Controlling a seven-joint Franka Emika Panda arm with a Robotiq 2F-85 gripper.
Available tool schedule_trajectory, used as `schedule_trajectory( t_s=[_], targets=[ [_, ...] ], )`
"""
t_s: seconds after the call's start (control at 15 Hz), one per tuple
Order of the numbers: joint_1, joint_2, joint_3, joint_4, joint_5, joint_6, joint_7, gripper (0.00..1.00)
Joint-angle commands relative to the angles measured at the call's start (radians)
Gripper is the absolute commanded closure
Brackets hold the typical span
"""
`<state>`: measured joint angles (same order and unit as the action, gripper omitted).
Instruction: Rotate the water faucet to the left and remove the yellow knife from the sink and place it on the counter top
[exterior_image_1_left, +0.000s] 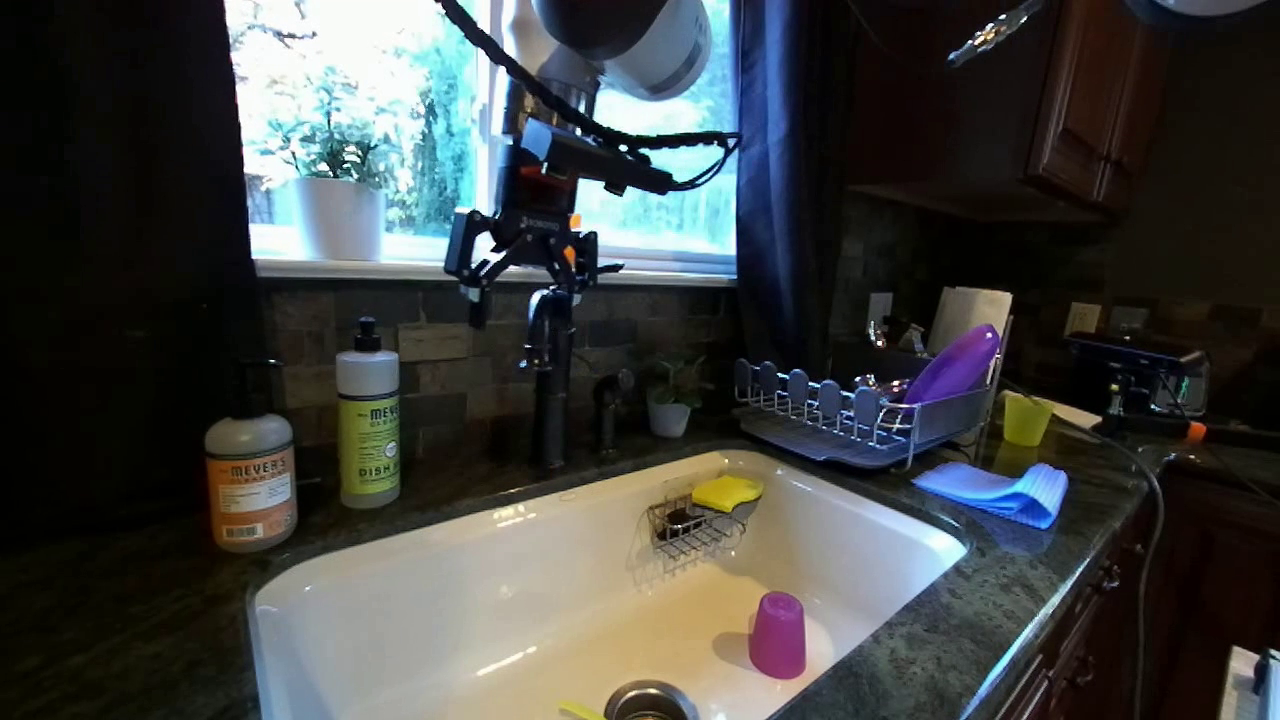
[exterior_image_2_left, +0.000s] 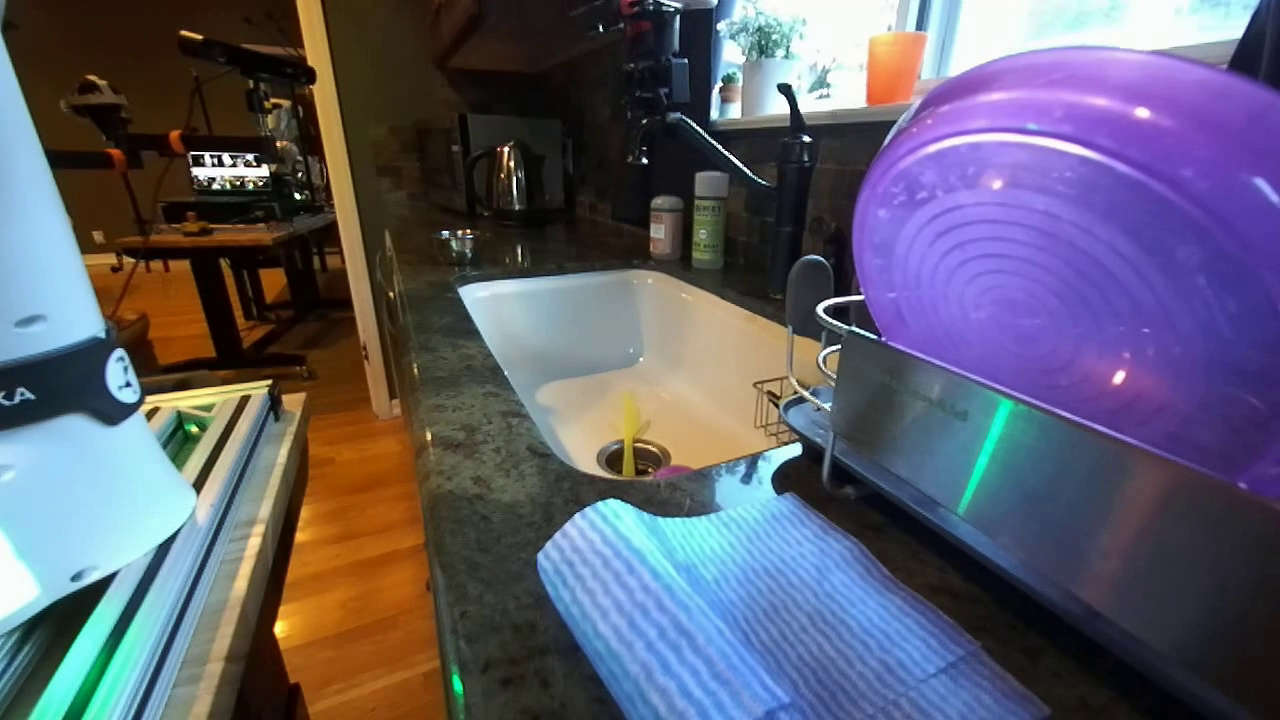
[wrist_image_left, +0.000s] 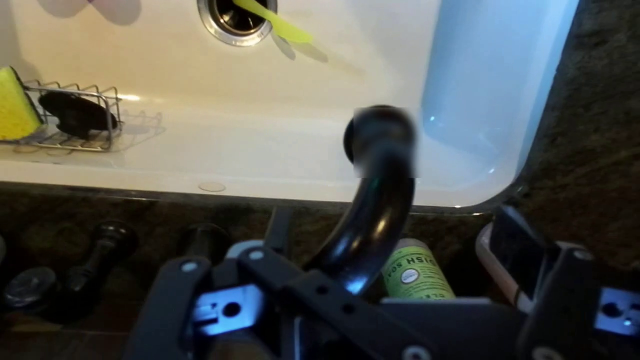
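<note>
One gripper (wrist_image_left: 400, 234) is spread wide, lower right, one faucet (wrist_image_left: 381, 212) seen between. One yellow knife (wrist_image_left: 289, 31) is shown upper centre, well apart from both.

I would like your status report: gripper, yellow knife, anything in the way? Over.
Gripper open, faucet spout between its jaws in wrist view, contact unclear. Yellow knife in sink, partly over drain. Possibly in the way: that spout.

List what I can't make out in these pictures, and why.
Wrist view: the spout tip of the water faucet is blurred; the claw covers part of the rest.
Wrist view: the top edge cuts off one end of the yellow knife.
In an exterior view: the bottom edge cuts off part of the sink.
In an exterior view: the counter top hides most of the purple cup.
</note>
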<state>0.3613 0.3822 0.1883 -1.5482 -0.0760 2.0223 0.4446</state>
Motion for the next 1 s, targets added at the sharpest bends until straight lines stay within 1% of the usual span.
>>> schedule_trajectory(
  t_s=[0.0, 0.2, 0.4, 0.47, 0.53, 0.73, 0.93],
  targets=[
    [0.056, 0.137, 0.015, 0.179, -0.027, 0.015, -0.049, 0.00],
    [0.086, 0.221, 0.000, 0.295, -0.048, 0.004, -0.066, 0.00],
    [0.091, 0.241, -0.007, 0.348, -0.030, -0.023, -0.078, 0.00],
    [0.086, 0.220, -0.008, 0.331, -0.023, -0.043, -0.080, 0.00],
    [0.064, 0.175, 0.006, 0.273, -0.027, -0.046, -0.080, 0.00],
    [0.030, 0.062, 0.007, 0.144, -0.017, -0.066, -0.106, 0.00],
    [-0.011, -0.056, 0.008, 0.012, 0.005, -0.116, -0.132, 0.00]
  ],
)
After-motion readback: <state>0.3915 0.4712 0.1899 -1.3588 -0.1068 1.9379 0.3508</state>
